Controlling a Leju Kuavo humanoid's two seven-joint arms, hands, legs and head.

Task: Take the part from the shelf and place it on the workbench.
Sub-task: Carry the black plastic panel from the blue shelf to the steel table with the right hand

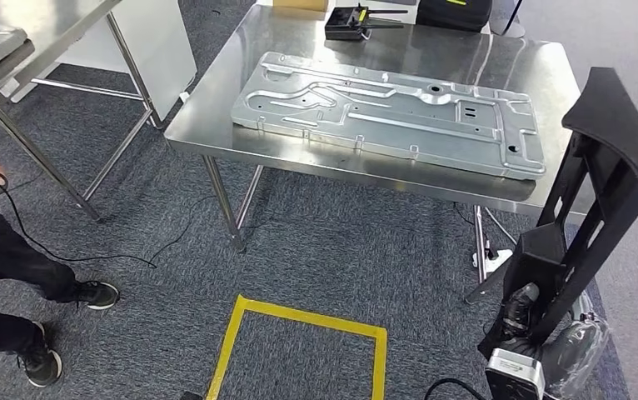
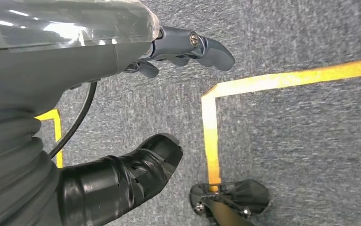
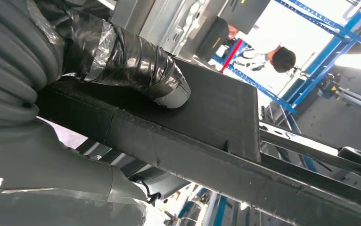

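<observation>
**Black part in right hand, bench ahead**

Grip comes first: at the lower right of the head view the right hand [image 1: 522,321] holds the lower end of the part [image 1: 600,192], a long black frame with a flat cap at its top, rising along the right edge of the frame. In the right wrist view the taped thumb [image 3: 136,66] presses flat on the part's broad matte face [image 3: 207,108], with the rest of the hand under the bar. The part looks stiff and moulded, probably light for its length but top-heavy, so held low it will want to swing; its matte surface should not slip much. A hold nearer the middle would steady it, and the flat face suits laying it down.

The left hand [image 2: 188,47] hangs over the carpet, holding nothing, fingers loosely extended and apart, beside the yellow tape [image 2: 210,127].

Farther up, a person's shoe [image 1: 91,293] sits at the left edge. Beyond, in the upper middle, the bench [image 1: 216,137] carries a stamped metal plate [image 1: 382,112]; bare steel remains along its near edge and right corner, where the part could go. A small black device [image 1: 351,23] sits at the top.
</observation>
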